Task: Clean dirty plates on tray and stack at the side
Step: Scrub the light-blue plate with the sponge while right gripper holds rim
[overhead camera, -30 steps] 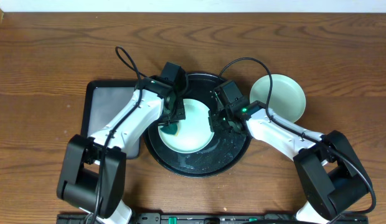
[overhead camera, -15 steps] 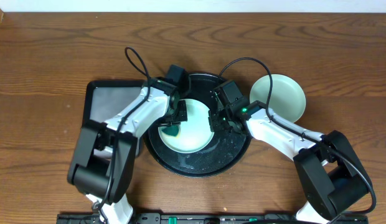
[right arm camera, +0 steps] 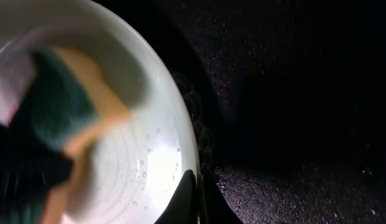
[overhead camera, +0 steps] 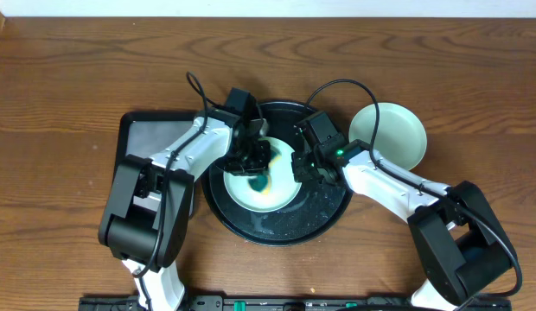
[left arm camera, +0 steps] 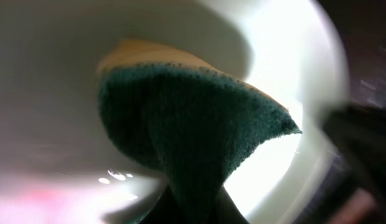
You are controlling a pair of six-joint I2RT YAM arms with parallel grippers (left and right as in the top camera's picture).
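At far left on the wooden table (overhead camera: pixel 60 86) lies a rectangular black tray (overhead camera: pixel 130 138) with a grey inside. Beside it sits the round black tray (overhead camera: pixel 324 212), holding a pale plate (overhead camera: pixel 281 194). The left gripper (overhead camera: pixel 253 162) is clamped on a green-and-yellow sponge (overhead camera: pixel 261 180) (green side facing its wrist camera) pressed into that plate. The right gripper (overhead camera: pixel 299 166) pinches the plate's right rim, fingers together. Farther right, a mint plate (overhead camera: pixel 389 134) rests on the table, just beside the round tray.

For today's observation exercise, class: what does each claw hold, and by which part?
The left claw holds the green-and-yellow sponge by its pinched middle, pressed into the plate. The right claw pinches that plate's rim on the side nearest it.
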